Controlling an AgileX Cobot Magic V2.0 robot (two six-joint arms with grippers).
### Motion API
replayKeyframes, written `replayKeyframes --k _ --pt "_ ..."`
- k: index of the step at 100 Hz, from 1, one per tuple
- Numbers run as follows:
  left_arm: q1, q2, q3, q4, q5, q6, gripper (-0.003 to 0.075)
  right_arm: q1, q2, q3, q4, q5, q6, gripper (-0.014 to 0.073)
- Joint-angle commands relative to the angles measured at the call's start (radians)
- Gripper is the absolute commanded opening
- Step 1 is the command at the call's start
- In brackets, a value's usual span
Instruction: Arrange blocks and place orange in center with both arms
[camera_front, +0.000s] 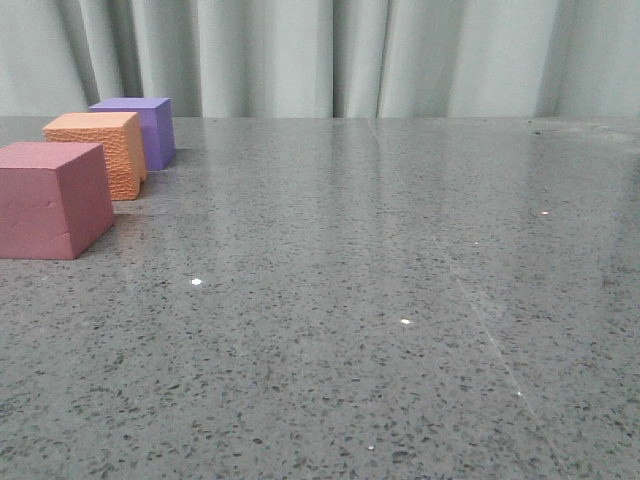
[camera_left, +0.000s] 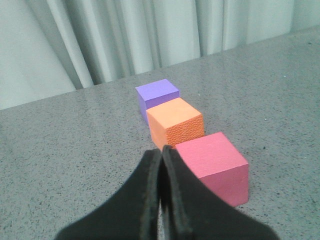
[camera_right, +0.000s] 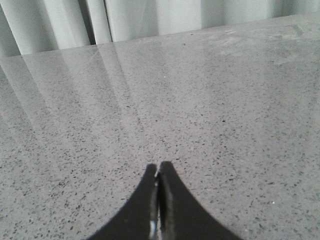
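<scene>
flanking orange cube (camera_front: 95, 150): purple cube (camera_front: 140, 125), pink-red cube (camera_front: 50, 198); both grippers' fingers (camera_left: 150, 200) closed, empty, unlabelled.

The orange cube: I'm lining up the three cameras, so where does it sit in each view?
Front view: orange cube at far left, middle of the row, between pink-red cube and purple cube.
Left wrist view: orange cube near centre, just beyond the shut left hand.
Right wrist view: not in it.
Shared landmark: the pale curtain behind the speckled grey table.

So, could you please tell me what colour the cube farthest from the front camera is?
Purple cube; clearest in the left wrist view.
</scene>
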Motion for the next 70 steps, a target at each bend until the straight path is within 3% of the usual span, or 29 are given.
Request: replayKeyframes --k 1,35,70 --pt "0.059 -0.029 0.056 -0.092 -0.177 0.056 -0.0019 -0.005 -0.024 -0.013 0.0 -0.085 -0.011 -0.0068" --pt "0.167 -0.265 0.331 -0.144 -0.237 0.056 -0.0019 -0.005 -0.024 -0.013 0.0 -0.085 -0.011 -0.0068" --pt "0.217 -0.358 0.388 -0.179 -0.249 0.056 -0.0019 -0.005 -0.024 -0.013 0.0 -0.085 -0.011 -0.0068"
